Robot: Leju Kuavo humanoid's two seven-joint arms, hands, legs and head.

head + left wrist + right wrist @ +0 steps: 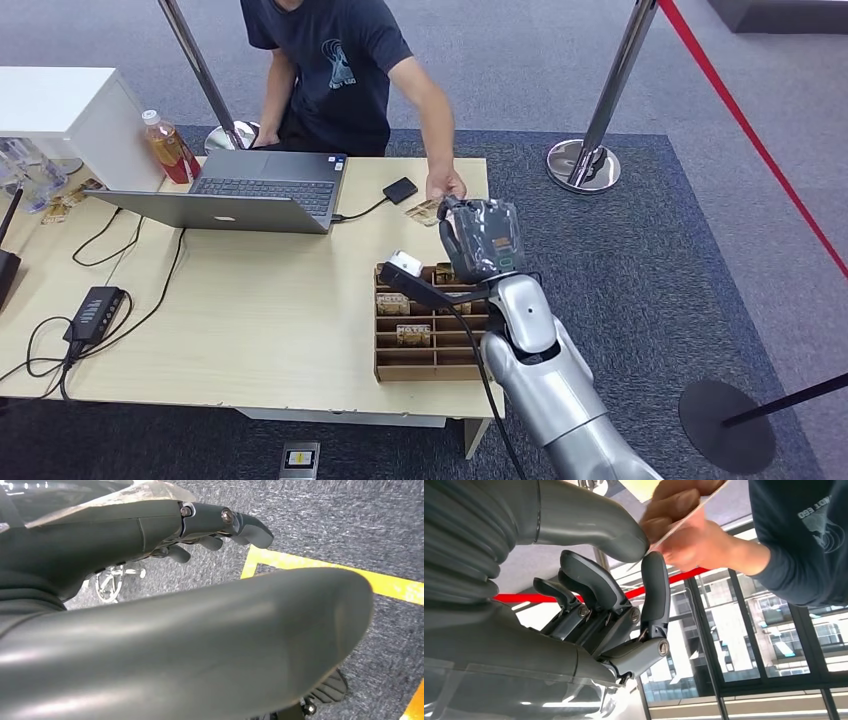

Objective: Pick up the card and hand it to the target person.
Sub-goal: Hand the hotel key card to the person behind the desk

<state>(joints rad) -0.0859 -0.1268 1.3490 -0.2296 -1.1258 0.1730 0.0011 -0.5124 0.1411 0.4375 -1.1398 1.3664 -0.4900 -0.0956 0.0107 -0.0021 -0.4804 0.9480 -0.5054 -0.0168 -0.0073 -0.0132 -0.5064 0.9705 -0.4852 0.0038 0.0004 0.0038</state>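
The card [423, 211] is a thin, pale printed piece over the far edge of the wooden table [250, 320]. My right hand [480, 238] reaches forward to it, back of the hand facing up. In the right wrist view the card [684, 520] shows edge-on, its near end pinched between my thumb [624, 535] and a fingertip [655, 565]. The person's hand [694, 540] grips the card's other end. The person [340, 70], in a dark T-shirt, sits behind the table with an arm stretched out. My left hand [200, 525] hangs over the floor, holding nothing, fingers loosely apart.
A wooden card rack [425, 325] with several labelled cards sits under my right forearm. An open laptop [260, 190], a small black box [400, 189], a drink bottle [168, 145] and a power adapter [95, 308] with cables are on the table. A stanchion [585, 160] stands beyond it.
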